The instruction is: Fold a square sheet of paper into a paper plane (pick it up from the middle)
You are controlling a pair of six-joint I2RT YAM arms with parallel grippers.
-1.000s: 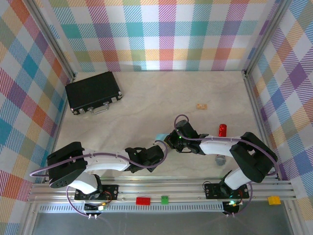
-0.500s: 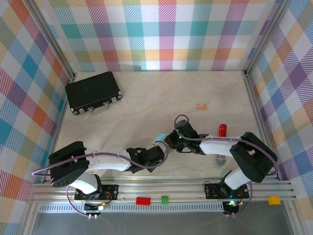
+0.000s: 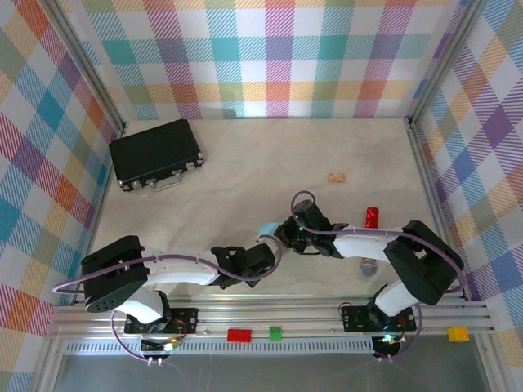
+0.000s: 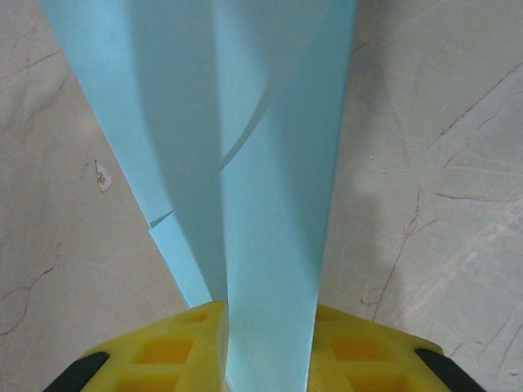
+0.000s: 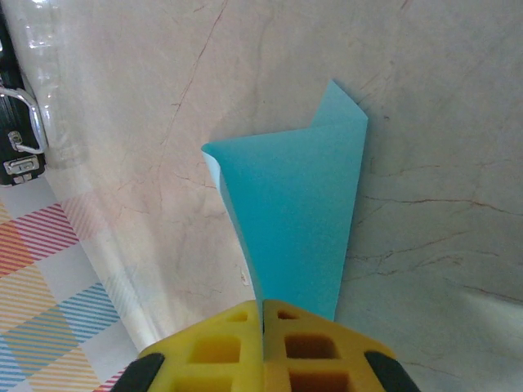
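Compared with the frame one second earlier, the left arm's shoulder link sits slightly nearer the 3 o'clock edge. The folded turquoise paper (image 3: pixel 267 229), the right arm and every loose object keep their places.

The paper is just toward 6 o'clock from the table's centre, held off the surface between the two grippers. The right gripper (image 3: pixel 279 235) reaches it from 3 o'clock. In the right wrist view its jaws (image 5: pixel 263 306) are pressed together on the paper (image 5: pixel 294 204), which fans out toward 12 o'clock with one corner folded over.

The left gripper (image 3: pixel 266 247) meets the paper from 7 o'clock. In the left wrist view its yellow fingers (image 4: pixel 180 343) stand somewhat apart (image 4: pixel 270 314), and a layered band of paper (image 4: pixel 245 163) fills the gap. We cannot tell whether they press on it.

The table (image 3: pixel 245 180) is pale, marble-patterned and finely veined. A black case (image 3: pixel 157 153) lies at 10 o'clock, a tan scrap (image 3: pixel 337 176) at 1 o'clock and a red can (image 3: pixel 373 216) at 3 o'clock, all well apart from the paper.

Plaid walls (image 3: pixel 270 57) in many colours close three sides. Along the 6 o'clock rail we see a red block (image 3: pixel 239 334), a green block (image 3: pixel 275 332) and a yellow block (image 3: pixel 458 333).
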